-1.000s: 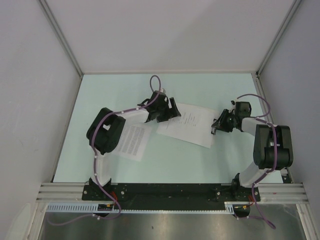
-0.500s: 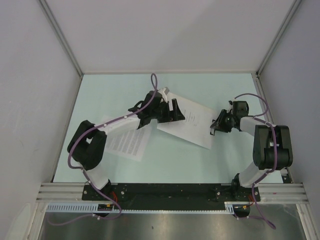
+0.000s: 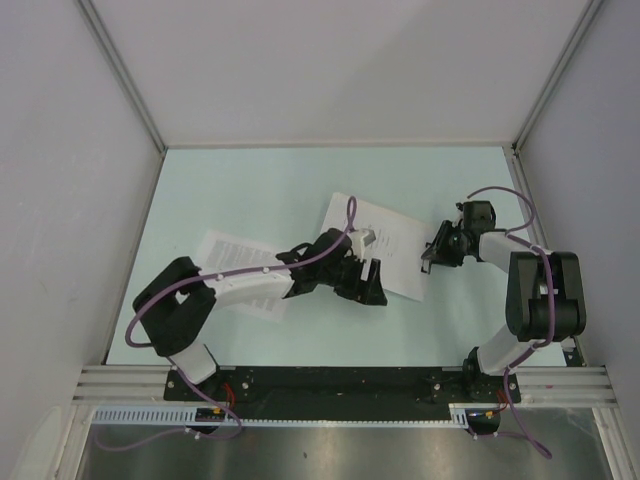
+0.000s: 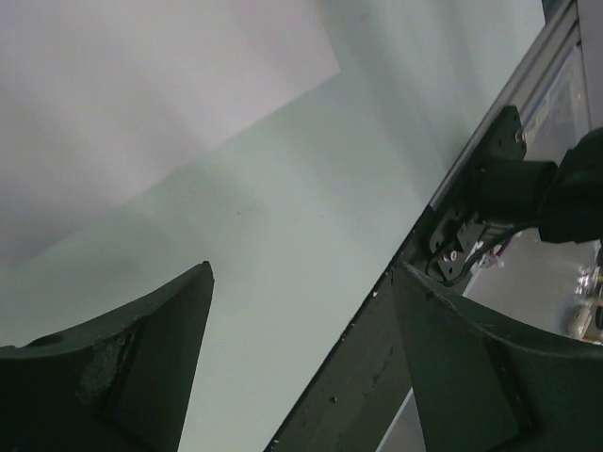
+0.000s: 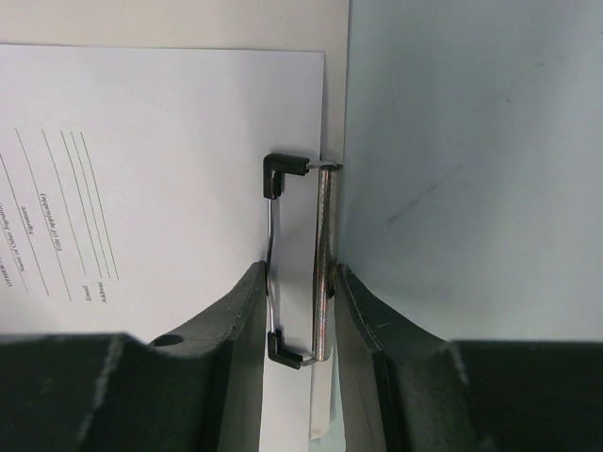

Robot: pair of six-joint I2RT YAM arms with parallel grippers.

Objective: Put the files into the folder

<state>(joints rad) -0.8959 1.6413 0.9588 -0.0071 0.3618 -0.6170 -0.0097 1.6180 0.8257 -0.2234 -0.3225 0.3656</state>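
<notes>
Two printed files on the go here, plus one folder, one clip and two grippers. The thin white paper sheet with sparse black print [image 3: 392, 238] lies between the two grippers. Its far short edge sits right at the right gripper [image 3: 433, 255], and its near long edge is just beside the left gripper [image 3: 369, 289]. The other file, a densely lined white paper sheet [image 3: 225, 250], is well back from the left gripper, partly under that arm's forearm.

From the right wrist view, the right gripper [image 5: 300, 282] is pinched in tight on the small black wire clip [image 5: 283, 264]. One finger [image 5: 240, 320] presses against the wire on the sheet side and the other is up against the metal bar. The clip sits on the short edge of the sparse sheet [image 5: 160, 169]. A narrow strip of plain white board [image 5: 322, 410] pokes out past that edge between the fingers, which looks like the folder, though most of it is hidden under the sheet.

The left gripper [image 4: 303, 282] is spread wide with nothing between its fingers [image 4: 160, 348], hanging over bare pale green table [image 4: 283, 188]. Ahead of it and off to one side is a white corner [image 4: 141, 85]. It's too blurry to make out any print, so I can't tell if that's sheet or board.
</notes>
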